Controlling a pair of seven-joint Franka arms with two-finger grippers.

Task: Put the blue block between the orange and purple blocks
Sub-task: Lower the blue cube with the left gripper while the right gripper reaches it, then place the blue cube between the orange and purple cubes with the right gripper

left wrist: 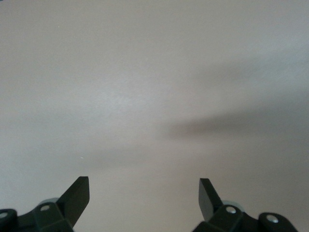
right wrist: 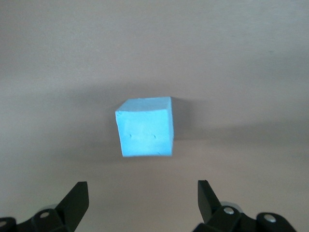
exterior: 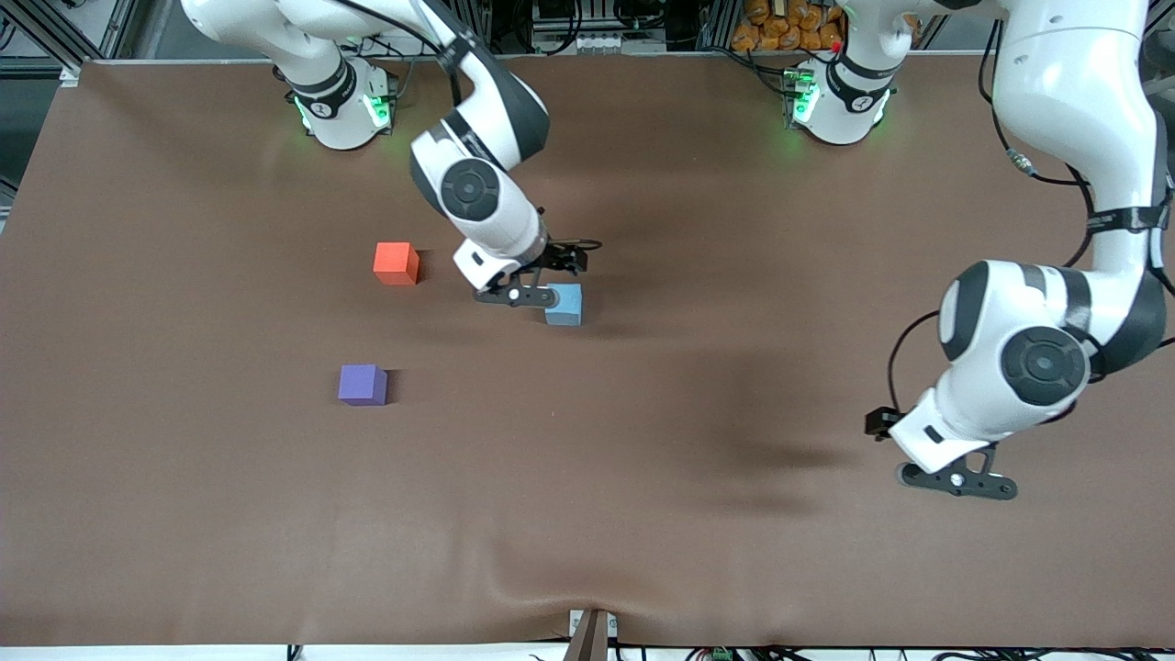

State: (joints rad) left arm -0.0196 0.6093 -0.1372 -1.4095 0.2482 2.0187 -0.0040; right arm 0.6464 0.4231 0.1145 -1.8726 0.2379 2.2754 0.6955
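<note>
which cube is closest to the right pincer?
The blue block, right beside the open right pincer; the orange block and purple block sit well apart from it.

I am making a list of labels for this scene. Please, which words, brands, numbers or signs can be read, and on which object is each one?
None can be read.
blue block: plain faces, only faint dents.
orange block and purple block: plain.
Round marks on the two arm bases: too small to read.
right gripper, over the blue block, and left gripper, moving over the bare table: no lettering.
</note>
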